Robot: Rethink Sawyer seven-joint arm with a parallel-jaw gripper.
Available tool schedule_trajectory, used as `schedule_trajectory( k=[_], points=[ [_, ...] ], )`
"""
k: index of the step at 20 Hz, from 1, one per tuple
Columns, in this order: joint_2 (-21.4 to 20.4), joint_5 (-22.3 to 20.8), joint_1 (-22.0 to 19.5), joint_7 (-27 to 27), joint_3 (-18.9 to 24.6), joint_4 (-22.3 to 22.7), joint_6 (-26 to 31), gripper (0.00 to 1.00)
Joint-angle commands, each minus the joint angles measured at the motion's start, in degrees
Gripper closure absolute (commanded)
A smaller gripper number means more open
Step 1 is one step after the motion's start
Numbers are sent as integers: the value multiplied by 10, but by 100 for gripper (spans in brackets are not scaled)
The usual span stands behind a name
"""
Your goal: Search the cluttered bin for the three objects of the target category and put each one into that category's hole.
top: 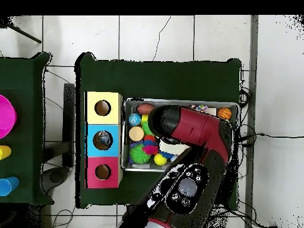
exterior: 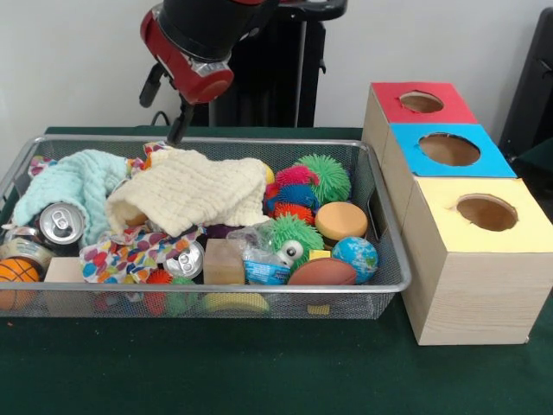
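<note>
The wire-mesh bin (exterior: 393,285) is full of clutter; it also shows in the overhead view (top: 124,135). One crinkly clear packet (exterior: 263,269) with blue and white print lies near the bin's front, between a wooden block (exterior: 224,261) and a brown football (exterior: 321,271). Another packet shows inside the blue-topped box. The red and black arm (exterior: 192,52) hangs over the bin's far left side, and a black part of my gripper (exterior: 179,124) reaches down to the far rim, above a cream cloth (exterior: 194,197). In the overhead view the arm (top: 190,129) hides the gripper and about half of the bin.
Three wooden boxes stand beside the bin, with holes in a red top (exterior: 421,102), a blue top (exterior: 449,149) and a yellow top (exterior: 486,212). The bin also holds a mint cloth (exterior: 69,181), silver cans (exterior: 60,223), spiky balls (exterior: 325,177), a globe ball (exterior: 355,256) and a basketball (exterior: 17,272).
</note>
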Motion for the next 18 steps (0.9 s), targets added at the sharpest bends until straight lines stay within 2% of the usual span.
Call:
schedule_trajectory(
  k=[1, 5, 9, 18],
  points=[
    [-5, 23, -33, 35, 102, 33, -23, 0],
    [-11, 45, -56, 24, 150, 21, -74, 0],
    [-18, 36, -62, 17, 162, 5, -89, 0],
    [-39, 23, -64, 30, 192, 30, -171, 0]
  ],
)
